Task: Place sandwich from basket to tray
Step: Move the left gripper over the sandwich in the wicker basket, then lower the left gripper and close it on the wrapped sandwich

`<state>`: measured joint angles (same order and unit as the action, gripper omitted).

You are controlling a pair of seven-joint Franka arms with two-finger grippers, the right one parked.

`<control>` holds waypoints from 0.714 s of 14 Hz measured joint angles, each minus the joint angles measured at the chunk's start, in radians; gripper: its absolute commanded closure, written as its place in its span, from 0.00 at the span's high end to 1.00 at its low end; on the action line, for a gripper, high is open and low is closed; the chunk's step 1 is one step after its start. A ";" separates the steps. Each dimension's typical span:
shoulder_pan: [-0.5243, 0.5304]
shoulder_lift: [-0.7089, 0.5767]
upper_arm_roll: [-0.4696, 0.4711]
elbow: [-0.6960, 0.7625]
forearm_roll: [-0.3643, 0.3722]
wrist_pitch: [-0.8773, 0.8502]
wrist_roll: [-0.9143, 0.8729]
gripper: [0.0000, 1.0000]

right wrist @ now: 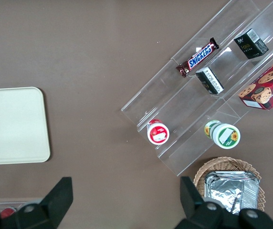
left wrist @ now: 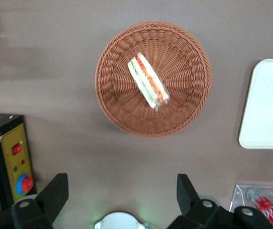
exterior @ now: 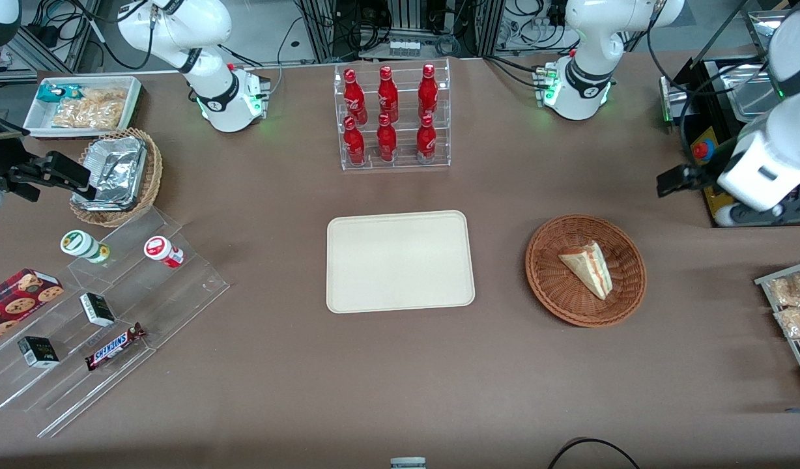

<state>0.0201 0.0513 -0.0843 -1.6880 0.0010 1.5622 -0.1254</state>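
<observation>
**Inspector:** State the condition of the gripper [left wrist: 122, 198].

**Technician:** It is released. Its two fingers [left wrist: 54, 193] stand spread wide apart with nothing between them. It hangs above the table [exterior: 400, 391], off the basket [exterior: 550, 290] toward the working arm's end of the table and farther from the front camera than the basket. It touches neither the basket nor its contents.

**Inspector:** State the contents of the basket.

**Technician:** One item: the sandwich [exterior: 589, 267]. It lies on the woven floor near the centre, with its red and green filling edge showing upward in the left wrist view.

**Inspector:** Locate the tray [exterior: 400, 262] relative to the basket.

**Technician:** It lies flat beside the basket, toward the parked arm's end of the table, not touching it. Nothing is on it.

**Inspector:** List other containers, referenced to the basket.

**Technician:** A clear rack [exterior: 395, 117] holds six red bottles [exterior: 387, 94]; it stands farther from the front camera than the basket. Well apart, at the parked arm's end, a tan wicker basket [exterior: 149, 189] holds foil containers [exterior: 113, 170], and a white bin [exterior: 81, 104] holds snack bags.
</observation>
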 measured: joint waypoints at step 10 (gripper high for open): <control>-0.005 0.052 -0.006 -0.353 -0.001 0.470 -0.126 1.00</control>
<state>0.0150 0.1036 -0.0901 -2.0409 0.0002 2.0318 -0.2516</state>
